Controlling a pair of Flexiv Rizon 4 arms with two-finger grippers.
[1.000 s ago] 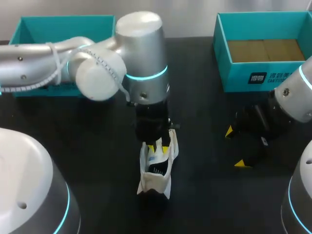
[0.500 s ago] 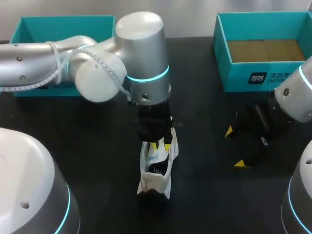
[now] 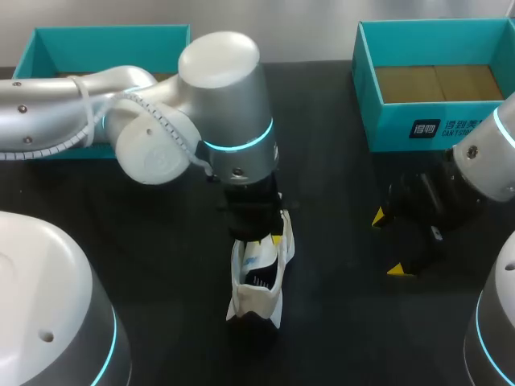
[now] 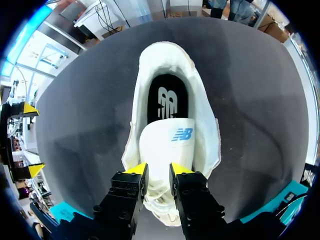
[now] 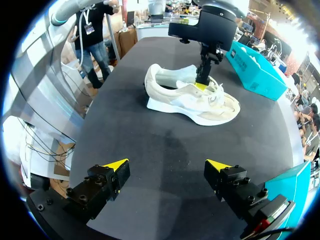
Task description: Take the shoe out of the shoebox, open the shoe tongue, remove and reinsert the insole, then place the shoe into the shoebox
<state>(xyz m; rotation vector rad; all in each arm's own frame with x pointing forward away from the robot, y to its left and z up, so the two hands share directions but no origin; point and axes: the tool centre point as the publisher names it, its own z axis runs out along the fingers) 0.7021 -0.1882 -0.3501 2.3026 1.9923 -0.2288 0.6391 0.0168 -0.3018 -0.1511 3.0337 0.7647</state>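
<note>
Tongue [image 4: 165, 145] was pinched between the fingers of left gripper [image 4: 157, 172] — right gripper [image 5: 167, 167] had fingers spread, shoe [image 5: 190, 100] well ahead.

Left arm [image 3: 217, 104] swung slightly leftward; its tool [image 4: 156, 171] stayed at the same height over the shoe tongue [image 4: 165, 145].
</note>
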